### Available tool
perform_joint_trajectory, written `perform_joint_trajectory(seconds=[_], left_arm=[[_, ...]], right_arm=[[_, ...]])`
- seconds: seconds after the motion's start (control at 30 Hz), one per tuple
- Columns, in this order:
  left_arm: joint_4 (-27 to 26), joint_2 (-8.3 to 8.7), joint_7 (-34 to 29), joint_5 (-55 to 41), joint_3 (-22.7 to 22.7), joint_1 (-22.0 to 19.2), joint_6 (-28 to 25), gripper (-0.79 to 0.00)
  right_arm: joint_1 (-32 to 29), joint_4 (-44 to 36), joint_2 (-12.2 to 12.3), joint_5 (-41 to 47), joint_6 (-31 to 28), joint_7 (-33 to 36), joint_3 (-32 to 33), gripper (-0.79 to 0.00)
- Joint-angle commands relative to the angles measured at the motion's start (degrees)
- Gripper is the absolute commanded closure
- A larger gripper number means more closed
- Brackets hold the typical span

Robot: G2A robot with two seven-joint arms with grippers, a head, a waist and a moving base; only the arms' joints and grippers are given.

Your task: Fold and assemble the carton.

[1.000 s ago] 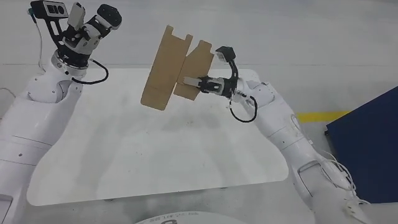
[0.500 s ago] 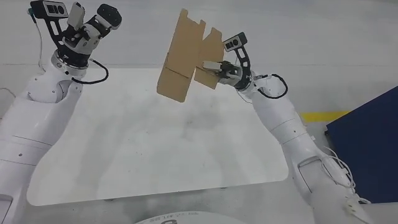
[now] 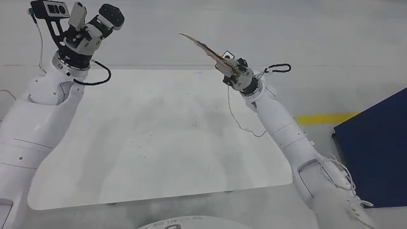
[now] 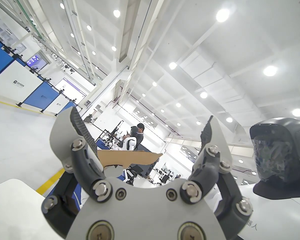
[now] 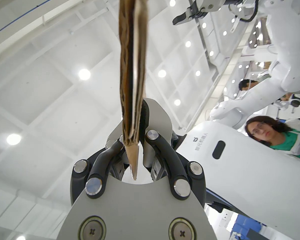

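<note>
Carton [image 3: 205, 46]: flat, no panel erected, held aloft over the far edge of the worktop [image 3: 159, 159]. Right pincer [image 3: 230, 70] is clamped on its lower edge, both layers pinched between the pads.

Change noted: a second ago the carton showed its broad face to the top view. The right arm has since rolled and raised it, so it now presents edge-on.

Left pincer [image 3: 105, 19]: spread wide, empty, raised at the far left, well apart from the carton.

Assessment: likely reorientation ahead of a two-armed opening; folding has not begun.
</note>
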Motion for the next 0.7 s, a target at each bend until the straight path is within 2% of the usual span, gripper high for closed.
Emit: perform_joint_trajectory(seconds=[0.0, 0.27, 0.67], left_arm=[[0.0, 0.00, 0.0, 0.0, 0.0, 0.0, 0.0, -0.785], [0.0, 0.00, 0.0, 0.0, 0.0, 0.0, 0.0, -0.785], [0.0, 0.00, 0.0, 0.0, 0.0, 0.0, 0.0, -0.785]], right_arm=[[0.1, 0.2, -0.3, 0.8, -0.1, 0.6, -0.1, 0.000], [-0.1, -0.1, -0.3, 0.9, 0.2, 0.3, -0.2, 0.000], [-2.8, -6.8, -1.4, 10.4, 7.3, -4.5, -1.7, 0.000]])
